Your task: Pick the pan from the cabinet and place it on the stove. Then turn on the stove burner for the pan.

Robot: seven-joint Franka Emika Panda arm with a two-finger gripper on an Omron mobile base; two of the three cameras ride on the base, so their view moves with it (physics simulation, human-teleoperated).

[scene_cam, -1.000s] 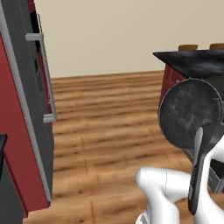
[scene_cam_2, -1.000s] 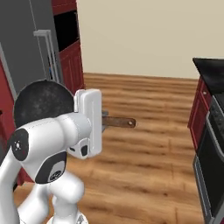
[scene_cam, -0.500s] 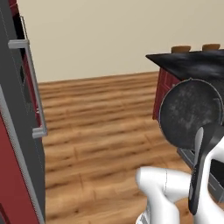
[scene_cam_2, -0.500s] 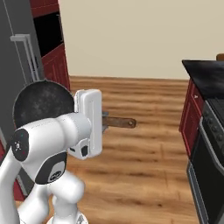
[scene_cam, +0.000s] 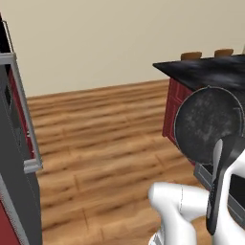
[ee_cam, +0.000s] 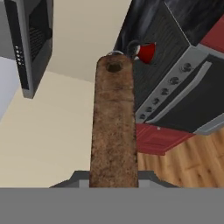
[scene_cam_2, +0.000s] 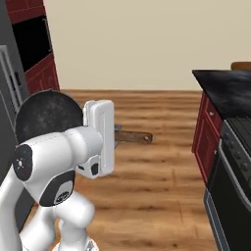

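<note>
The pan [scene_cam: 208, 125], round and dark speckled, is held on edge in the air beside my arm; in the right base view its disc [scene_cam_2: 46, 117] stands left of the white hand. My gripper [scene_cam_2: 115, 136] is shut on its brown wooden handle [ee_cam: 113, 122], which juts past the fingers. Beyond the handle tip lies the stove [ee_cam: 175, 83] with its steel knob row and black grated cooktop [ee_cam: 151, 26]; a small red kettle [ee_cam: 146, 51] sits on it. I cannot tell which grate is the stove burner. At the right edge the stove [scene_cam_2: 235, 166] shows again. Red cabinets are in view.
A tall grey fridge [scene_cam: 14, 182] with a bar handle stands at left. A black counter [scene_cam: 210, 72] on red base cabinets [scene_cam_2: 208, 132] runs beside the stove. A dark microwave [ee_cam: 33, 39] hangs above it. Open wood floor [scene_cam: 105, 143] lies between.
Both base views have swung: the fridge slid left and the counter and stove came further in, so the base is moving. The pan stays held the same way.
</note>
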